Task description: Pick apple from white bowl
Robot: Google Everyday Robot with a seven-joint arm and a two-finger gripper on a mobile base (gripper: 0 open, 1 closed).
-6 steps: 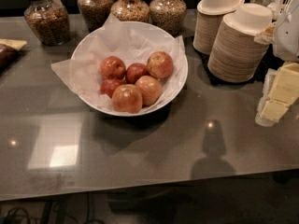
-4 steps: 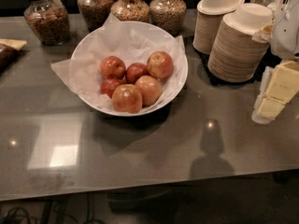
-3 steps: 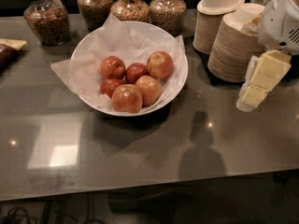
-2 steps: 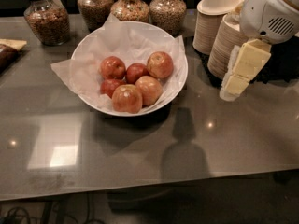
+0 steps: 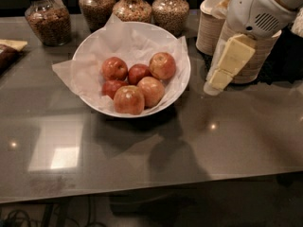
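white bowl (image 5: 182, 74) on table (image 5: 142, 150), tool (image 5: 214, 83) above

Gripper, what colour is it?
Pale yellow; the gripper hangs right of the white bowl, camera view.

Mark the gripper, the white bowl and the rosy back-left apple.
gripper (image 5: 214, 83): camera view, fingertip end, right of the white bowl.
white bowl (image 5: 186, 77): camera view, right rim.
apple (image 5: 115, 68): camera view, middle of its upper face.

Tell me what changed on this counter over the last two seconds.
The cream two-finger gripper swept in leftward from the right edge and now hangs just right of the wide white paper-lined bowl, in front of the stacked paper bowls. It holds nothing. The six red apples, the bowl and the glass jars stayed put.
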